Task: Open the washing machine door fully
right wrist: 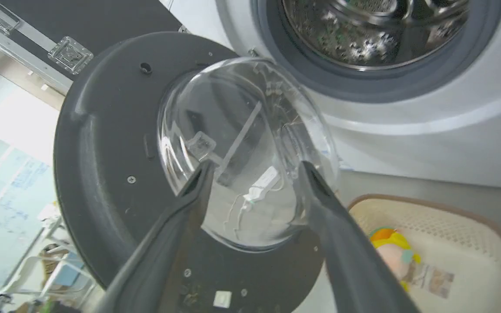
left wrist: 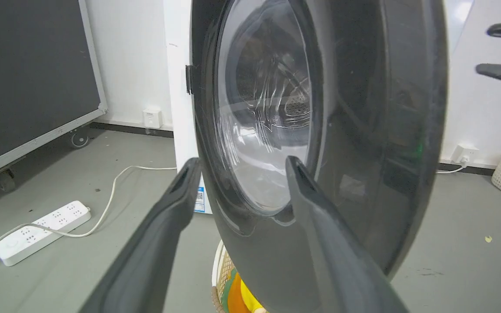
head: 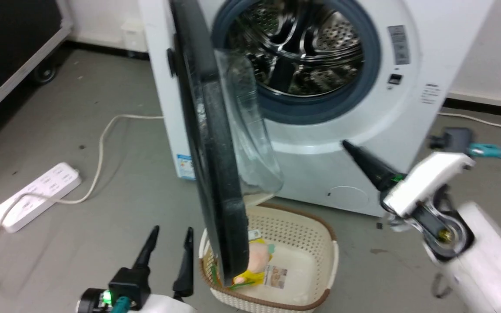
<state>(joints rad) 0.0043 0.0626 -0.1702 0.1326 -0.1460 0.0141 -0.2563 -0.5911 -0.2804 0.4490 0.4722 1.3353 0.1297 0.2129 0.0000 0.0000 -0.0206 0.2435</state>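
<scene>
Washing machine door (head: pixel 209 174) stands half open, edge-on in the head view, hinged at 9 o'clock of the drum mouth on the washing machine (head: pixel 407 108).

Both grippers are spread wide and empty. The left gripper (head: pixel 171 232) sits at 7 o'clock of the door, on its outer side. The right gripper (right wrist: pixel 255 167) faces the inner side and its glass bowl (right wrist: pixel 246 152). Probably best: the right fingers press the dark rim, not the glass, sweeping toward 9 o'clock, while the left arm clears the swing path. A basket (head: pixel 320 243) lies below.

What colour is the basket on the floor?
The basket is cream with a brown rim; the head view shows it best.
</scene>
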